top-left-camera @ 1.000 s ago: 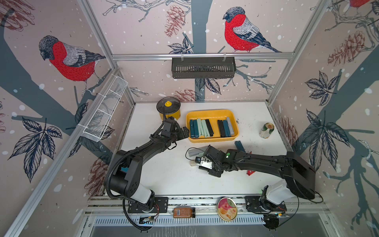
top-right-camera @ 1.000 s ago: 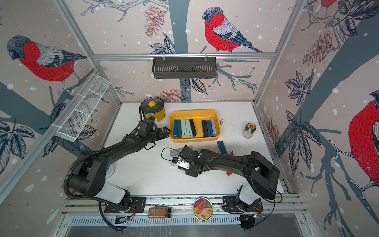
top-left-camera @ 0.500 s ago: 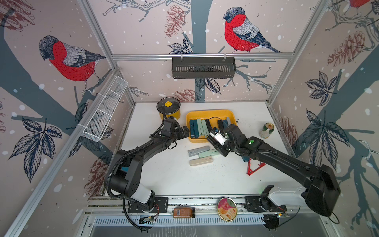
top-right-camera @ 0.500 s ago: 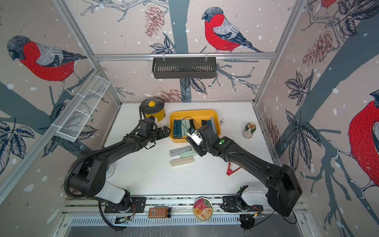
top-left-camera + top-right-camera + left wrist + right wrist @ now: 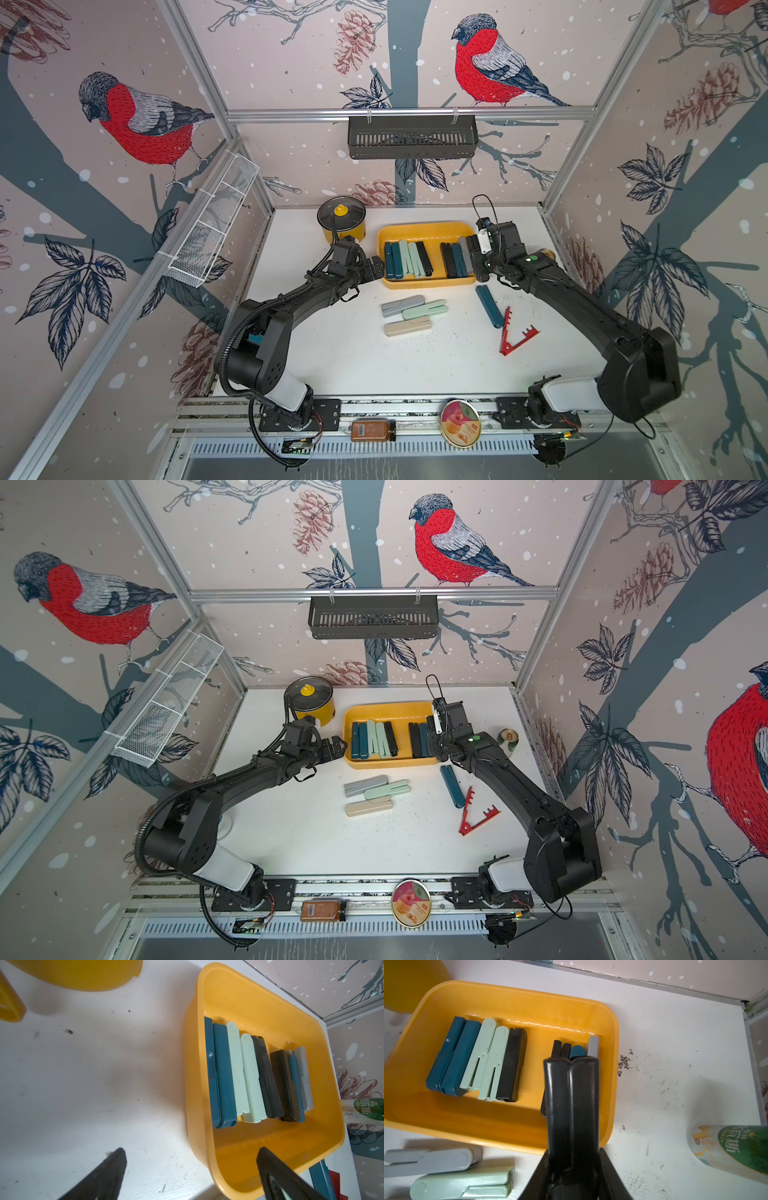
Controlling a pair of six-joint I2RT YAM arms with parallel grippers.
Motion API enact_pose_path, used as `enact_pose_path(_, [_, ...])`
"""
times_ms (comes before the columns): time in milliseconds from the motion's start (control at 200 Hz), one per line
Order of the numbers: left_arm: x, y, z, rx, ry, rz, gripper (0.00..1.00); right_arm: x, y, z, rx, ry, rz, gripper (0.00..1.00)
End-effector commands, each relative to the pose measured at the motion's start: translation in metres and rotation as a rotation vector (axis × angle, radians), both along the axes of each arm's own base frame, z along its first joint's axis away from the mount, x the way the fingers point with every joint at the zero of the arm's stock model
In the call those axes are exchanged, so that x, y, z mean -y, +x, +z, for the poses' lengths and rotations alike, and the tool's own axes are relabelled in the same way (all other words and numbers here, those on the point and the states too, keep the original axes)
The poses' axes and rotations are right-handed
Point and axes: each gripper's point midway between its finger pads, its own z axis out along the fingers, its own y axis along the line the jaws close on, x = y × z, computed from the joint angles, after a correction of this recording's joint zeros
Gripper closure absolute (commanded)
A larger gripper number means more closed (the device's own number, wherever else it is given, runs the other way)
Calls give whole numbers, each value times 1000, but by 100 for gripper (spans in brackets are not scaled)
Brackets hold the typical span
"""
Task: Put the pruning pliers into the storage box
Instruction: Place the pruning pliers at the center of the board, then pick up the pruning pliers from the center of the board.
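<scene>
Since a sec ago the right gripper swung over to the storage box right end; left gripper same spot. Both top views: pruning pliers in the box run front-to-back. Grey pliers, mint pliers and beige pliers lie crosswise outside it. Teal pliers roughly front-to-back, next to red V. Left wrist: fingers wide apart at a box corner. Right wrist: fingers closed on black pliers over boxed pliers.

Some pruning pliers lie in the storage box, others before it.
</scene>
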Motion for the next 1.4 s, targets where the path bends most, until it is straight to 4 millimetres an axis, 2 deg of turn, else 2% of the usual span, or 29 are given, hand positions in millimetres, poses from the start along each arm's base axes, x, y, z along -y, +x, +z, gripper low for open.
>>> enact_pose_path(0, [7, 8, 13, 40, -44, -11, 2, 4, 16, 5, 9, 36, -54, 76])
enact_pose_path(250, [8, 10, 12, 42, -43, -19, 2, 79, 36, -21, -32, -11, -241, 76])
enact_pose_path(365, [9, 11, 10, 39, -48, -20, 2, 104, 38, -49, -87, -10, -295, 75])
enact_pose_path(480, [11, 12, 9, 35, -51, -22, 2, 120, 44, -78, -146, -17, -336, 75])
enact_pose_path(670, [8, 11, 5, 25, -37, -16, 2, 123, 56, -120, -234, -47, -349, 75])
enact_pose_path(820, [8, 11, 3, 17, -30, -15, 2, 127, 61, -143, -290, -55, -358, 71])
enact_pose_path(1041, [5, 11, 1, 13, -16, -6, 2, 129, 61, -159, -321, -70, -363, 52])
enact_pose_path(1186, [5, 11, -1, 10, -15, -7, 2, 131, 60, -161, -321, -72, -371, 47])
enact_pose_path(1251, [6, 11, -1, 9, -18, -8, 2, 132, 61, -160, -316, -70, -375, 52])
enact_pose_path(1341, [6, 10, -2, 7, -20, -8, 2, 132, 62, -158, -308, -68, -375, 73])
enact_pose_path(1396, [6, 10, -2, 7, -20, -8, 2, 133, 63, -156, -301, -69, -379, 79])
